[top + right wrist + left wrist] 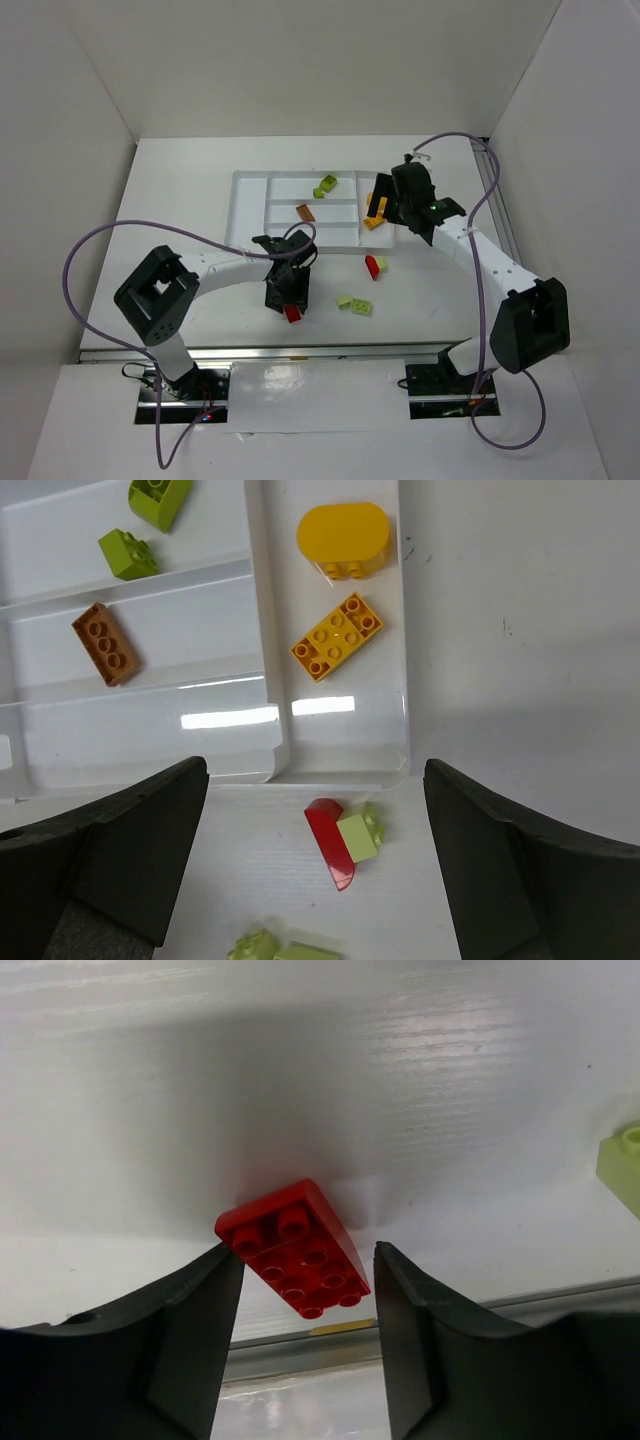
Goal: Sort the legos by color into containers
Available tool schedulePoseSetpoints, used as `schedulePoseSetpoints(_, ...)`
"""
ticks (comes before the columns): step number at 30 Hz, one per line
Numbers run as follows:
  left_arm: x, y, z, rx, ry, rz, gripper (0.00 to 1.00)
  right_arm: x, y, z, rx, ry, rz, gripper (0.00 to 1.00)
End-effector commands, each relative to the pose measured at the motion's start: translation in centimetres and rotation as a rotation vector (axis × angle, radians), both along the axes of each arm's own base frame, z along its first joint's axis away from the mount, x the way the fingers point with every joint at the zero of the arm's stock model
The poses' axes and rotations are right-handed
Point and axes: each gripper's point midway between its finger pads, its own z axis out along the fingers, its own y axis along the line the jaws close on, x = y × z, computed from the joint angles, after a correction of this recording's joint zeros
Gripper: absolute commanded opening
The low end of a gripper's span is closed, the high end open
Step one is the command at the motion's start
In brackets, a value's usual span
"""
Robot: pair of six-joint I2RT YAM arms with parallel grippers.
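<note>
Sorting looks half done: the tray (250, 215) holds five legos (337, 636), five lie loose below it.
The right gripper (315, 770) hangs wide open, empty, above the tray's right side; the left gripper (310, 1260), open, straddles an ungripped red brick (295, 1250) at lower centre.

A white table (180, 190) is lying flat, white walls (300, 60) are standing along its far and side edges, and a metal rail (330, 349) is running along its near edge
</note>
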Motion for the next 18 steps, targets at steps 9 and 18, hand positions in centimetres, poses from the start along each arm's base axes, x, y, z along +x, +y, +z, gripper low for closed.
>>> schedulePoseSetpoints(9,0.8,1.3,0.5,0.065,-0.043,0.022,0.38,-0.2,-0.1,0.7,-0.003,-0.025,-0.007,0.97)
schedulePoseSetpoints(18,6.3,1.7,9.2,-0.035,-0.215,-0.015,0.16,-0.3,-0.1,0.9,0.001,-0.031,-0.005,0.97)
